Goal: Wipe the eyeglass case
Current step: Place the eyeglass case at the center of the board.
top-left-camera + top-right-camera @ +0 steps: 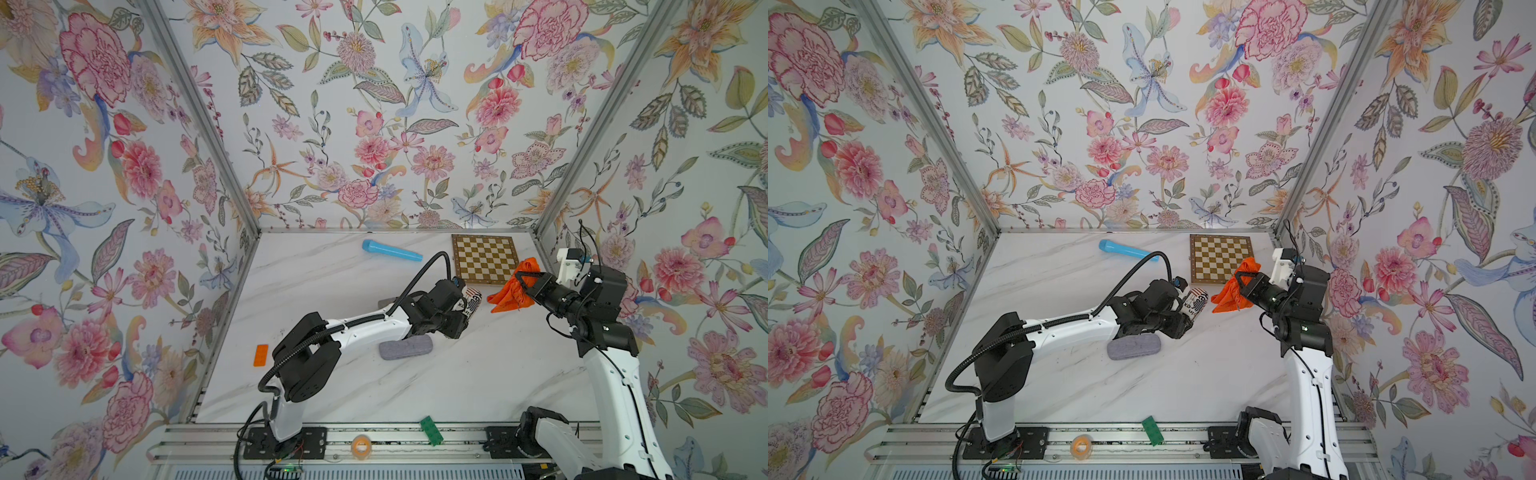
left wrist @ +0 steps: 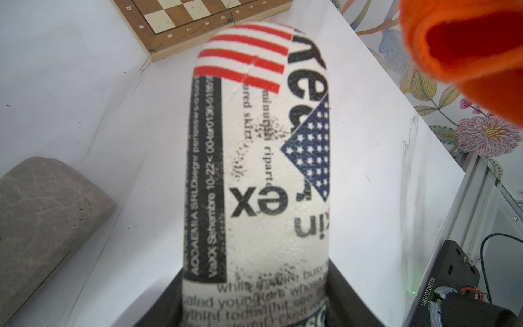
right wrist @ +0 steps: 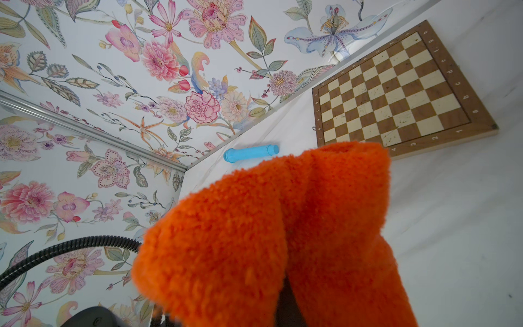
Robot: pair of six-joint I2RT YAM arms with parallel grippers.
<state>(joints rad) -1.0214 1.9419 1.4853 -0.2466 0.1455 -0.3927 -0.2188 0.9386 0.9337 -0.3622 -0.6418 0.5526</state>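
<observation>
In both top views, right of centre, the left pincer [image 1: 460,308] clamps a white flag-and-newsprint eyeglass case [image 1: 474,300]. The case's long axis aims at the chessboard, with the fluffy orange cloth [image 1: 506,300] gripped in the right pincer [image 1: 522,282], just beside its free end. Left wrist view: the cloth sits upper right, apart from the case. Right wrist view: the cloth fills lower centre and the case is hidden.

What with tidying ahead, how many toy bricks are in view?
2: an orange brick near the table's left edge, a green brick at its front edge. Others may be hidden.

Near table [image 1: 478,382] half free; grey pouch [image 1: 405,348], chessboard [image 1: 484,259], blue tube [image 1: 390,250] block farther back
</observation>
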